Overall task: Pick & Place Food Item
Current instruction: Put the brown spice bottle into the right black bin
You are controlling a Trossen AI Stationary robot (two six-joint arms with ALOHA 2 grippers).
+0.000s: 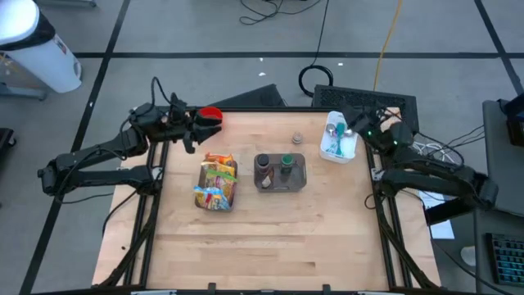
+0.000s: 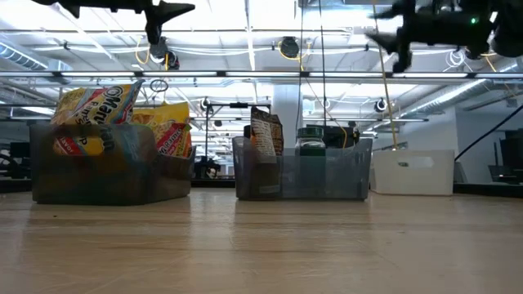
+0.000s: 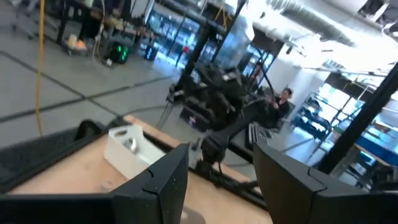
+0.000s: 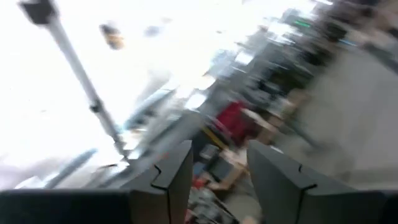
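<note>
Wooden desk point(image 1: 262, 238) carries three containers in a rough row. Left one is a clear bin point(image 1: 216, 183) stuffed with yellow and orange snack bags point(image 2: 98, 114), some poking above the rim. Middle one is a clear tray point(image 1: 280, 172) with a dark packet point(image 2: 265, 135) and a green-lidded jar point(image 2: 311, 140) standing upright in it. White bin point(image 1: 338, 139) sits at the far right corner of the desk, with a blue-and-white item and a spoon-like metal thing inside; can't tell more. Small round grey object point(image 1: 298, 138) lies on the bare desk between the tray and the far edge. Red bowl-like item point(image 1: 210, 115) sits at the far left edge of the desk, just beside the left claw point(image 1: 196, 124). Left claw hangs up off the desk near that far left corner, above and behind the snack bin; fingers point(image 3: 163, 180) stand apart with a clear gap, nothing between them. Right claw point(image 1: 360, 129) hangs up near the far right corner, right next to the white bin; its fingers point(image 4: 171, 177) also stand apart, gap shows only blurred room, nothing gripped. Low view shows both arms high above the containers, not touching any. Left wrist view looks across the desk at the white bin point(image 3: 127, 146) and the right arm point(image 3: 214, 102), with a person point(image 3: 283, 102) seated in the room behind.
</note>
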